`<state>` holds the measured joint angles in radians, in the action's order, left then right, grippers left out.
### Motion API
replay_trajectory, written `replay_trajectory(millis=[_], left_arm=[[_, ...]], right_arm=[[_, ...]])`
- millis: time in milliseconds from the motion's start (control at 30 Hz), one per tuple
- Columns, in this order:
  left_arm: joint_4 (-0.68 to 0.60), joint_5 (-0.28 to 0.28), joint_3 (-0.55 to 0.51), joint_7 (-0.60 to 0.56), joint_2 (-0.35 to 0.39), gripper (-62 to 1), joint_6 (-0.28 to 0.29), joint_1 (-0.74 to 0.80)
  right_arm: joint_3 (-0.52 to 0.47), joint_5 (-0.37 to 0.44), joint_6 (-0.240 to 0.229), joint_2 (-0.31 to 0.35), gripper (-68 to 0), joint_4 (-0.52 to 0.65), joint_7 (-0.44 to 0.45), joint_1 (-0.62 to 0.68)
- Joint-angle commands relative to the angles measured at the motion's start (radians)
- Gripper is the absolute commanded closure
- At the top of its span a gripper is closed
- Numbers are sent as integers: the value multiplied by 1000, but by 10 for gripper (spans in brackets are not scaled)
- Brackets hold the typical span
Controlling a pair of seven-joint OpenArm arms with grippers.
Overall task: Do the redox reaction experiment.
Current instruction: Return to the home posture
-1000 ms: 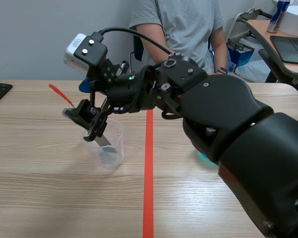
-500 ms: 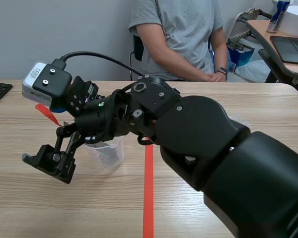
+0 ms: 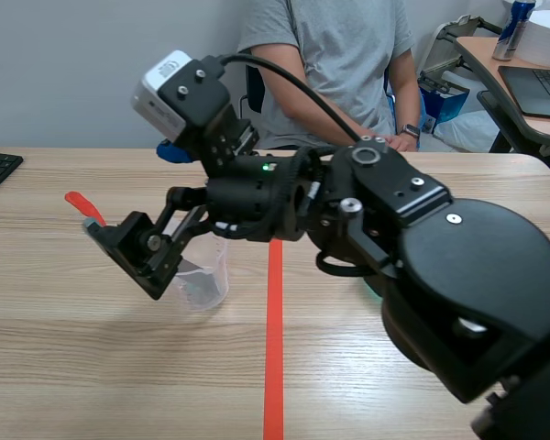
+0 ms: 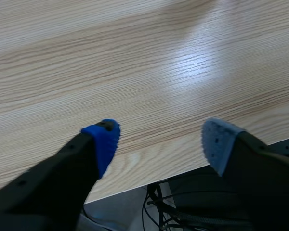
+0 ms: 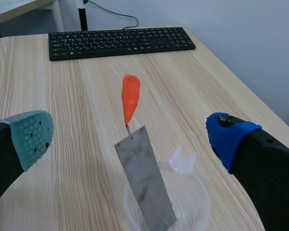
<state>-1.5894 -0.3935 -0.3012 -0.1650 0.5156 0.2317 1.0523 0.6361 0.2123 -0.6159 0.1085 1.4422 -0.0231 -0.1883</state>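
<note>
Right wrist view: right end effector [image 5: 131, 136], fingers spread wide, nothing held. Clear plastic beaker [image 5: 166, 207]: on counter [image 5: 62, 86], just ahead of & below the right end effector, in line w/ gap between its fingers. Metal strip [image 5: 144, 180]: grey, flat, stands tilted inside beaker, lower end down in it, upper end above beaker's rim. Orange-red item [image 5: 130, 98]: just beyond beaker; type n/k; joined to strip's upper end. Black keyboard [image 5: 120, 41]: well beyond beaker, toward counter's far end. Scene view: right arm reaches across red tape line [image 3: 273, 348]; its end effector hangs just beside beaker, on side away from tape, above counter. Person in grey T-shirt [image 3: 335, 55]: seated behind counter, well apart from beaker. Left wrist view: left end effector [image 4: 159, 142] about half open, empty, over counter's edge; cables below that edge; position rel. to beaker can't be told.
</note>
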Motion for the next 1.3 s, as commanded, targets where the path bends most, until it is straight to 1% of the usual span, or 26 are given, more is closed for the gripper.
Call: replay_trajectory(millis=[0, 100, 133, 233, 267, 367, 467, 633, 700, 767, 833, 967, 1067, 1267], left_arm=[[-6, -6, 0, -10, -2, -458, -1, 0], [-6, -6, 0, -10, -2, -544, -1, 0], [-6, -6, 0, -10, -2, -567, -2, 0], [-6, -6, 0, -10, -2, -615, -2, 0], [-6, -6, 0, -10, -2, -623, -1, 0], [-6, -6, 0, -10, -2, -623, -1, 0], [-6, -6, 0, -10, -2, -623, -1, 0], [-6, -6, 0, -10, -2, -623, -2, 0], [-7, -12, 0, -12, -2, -623, 2, 0], [-13, -32, -1, -45, 10, -623, 15, 0], [-20, -35, -3, -72, 36, -623, 22, 10], [-54, -67, -13, -93, 106, -623, 49, 23], [-79, -97, -32, -82, 164, -623, 79, 23], [-158, -180, -64, -40, 303, -623, 77, 22]], right_arm=[[-18, 28, 17, 29, -679, 50, 9, 31], [-68, 74, 35, 87, -679, 139, -20, 107], [-86, 90, 48, 105, -679, 167, -31, 133], [-147, 129, 61, 156, -679, 240, -43, 212], [-170, 141, 72, 173, -679, 264, -46, 239], [-247, 165, 101, 227, -679, 341, -47, 328], [-322, 199, 120, 280, -679, 418, -47, 425], [-436, 224, 176, 352, -679, 540, -45, 611], [-483, 227, 192, 363, -679, 582, -43, 689], [-533, 227, 198, 365, -679, 625, -36, 766], [-575, 227, 202, 365, -679, 663, -27, 829], [-645, 227, 207, 365, -679, 736, -11, 935], [-690, 227, 227, 365, -679, 782, -11, 986], [-761, 245, 255, 365, -679, 829, -11, 1008]])
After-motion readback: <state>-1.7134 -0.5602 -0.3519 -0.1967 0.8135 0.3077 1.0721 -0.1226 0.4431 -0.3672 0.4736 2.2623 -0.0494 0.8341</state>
